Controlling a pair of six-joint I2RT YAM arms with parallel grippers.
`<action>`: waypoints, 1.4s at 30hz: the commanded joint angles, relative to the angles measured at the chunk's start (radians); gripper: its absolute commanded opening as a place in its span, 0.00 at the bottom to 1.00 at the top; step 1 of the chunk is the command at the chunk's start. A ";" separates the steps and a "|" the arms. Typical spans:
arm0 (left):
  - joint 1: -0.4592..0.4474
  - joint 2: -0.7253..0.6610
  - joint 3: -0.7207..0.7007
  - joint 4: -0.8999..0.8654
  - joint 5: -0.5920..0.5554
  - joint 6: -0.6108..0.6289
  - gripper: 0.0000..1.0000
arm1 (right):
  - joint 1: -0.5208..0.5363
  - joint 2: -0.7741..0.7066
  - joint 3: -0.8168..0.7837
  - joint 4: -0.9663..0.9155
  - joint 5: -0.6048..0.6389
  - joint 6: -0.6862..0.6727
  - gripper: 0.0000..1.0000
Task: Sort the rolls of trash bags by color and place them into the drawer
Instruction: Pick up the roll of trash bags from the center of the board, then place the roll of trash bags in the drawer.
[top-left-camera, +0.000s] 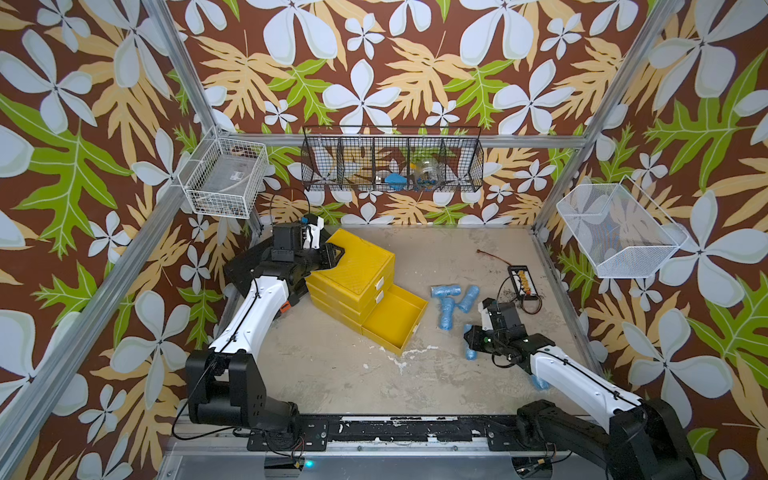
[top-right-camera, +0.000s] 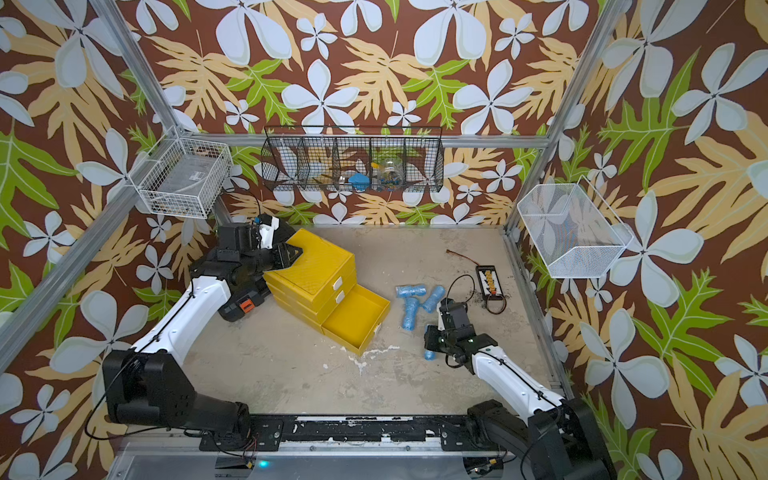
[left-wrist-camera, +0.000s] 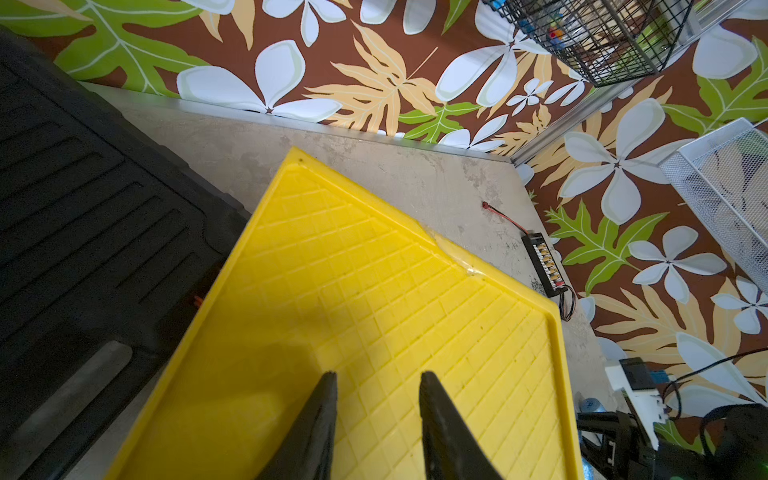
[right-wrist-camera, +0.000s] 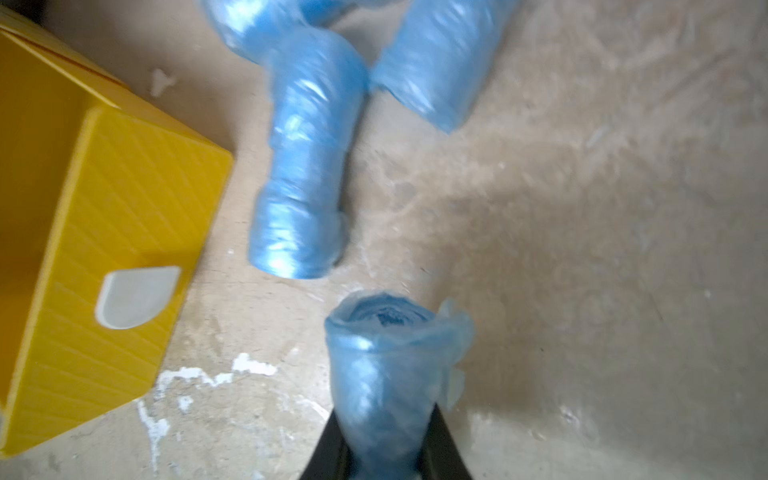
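The yellow chest of drawers (top-left-camera: 353, 266) (top-right-camera: 316, 270) stands at the back left, its bottom drawer (top-left-camera: 395, 320) pulled out and empty. My left gripper (top-left-camera: 336, 253) (left-wrist-camera: 376, 374) rests over the chest's ribbed top (left-wrist-camera: 374, 270), jaws slightly apart with nothing between them. Three light blue rolls of trash bags (top-left-camera: 445, 291) (top-left-camera: 467, 298) (top-left-camera: 446, 318) lie right of the open drawer. My right gripper (top-left-camera: 471, 336) (right-wrist-camera: 384, 415) is shut on another light blue roll (right-wrist-camera: 386, 365) (top-right-camera: 429, 354), just above the table. One more blue roll (top-left-camera: 540, 382) peeks out under the right arm.
A black tool case (left-wrist-camera: 83, 208) lies beside the chest under the left arm. A black charger board (top-left-camera: 524, 281) with cables sits at the back right. Wire baskets (top-left-camera: 224, 176) (top-left-camera: 395, 164) (top-left-camera: 619, 232) hang on the walls.
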 joint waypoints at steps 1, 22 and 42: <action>0.001 0.007 -0.002 -0.059 -0.015 0.003 0.37 | 0.012 -0.003 0.051 0.050 -0.084 -0.087 0.19; 0.002 0.009 0.009 -0.082 -0.035 0.008 0.37 | 0.374 0.473 0.511 0.202 -0.192 -0.296 0.19; 0.001 0.009 0.015 -0.096 -0.047 0.015 0.37 | 0.424 0.633 0.539 0.235 -0.171 -0.264 0.45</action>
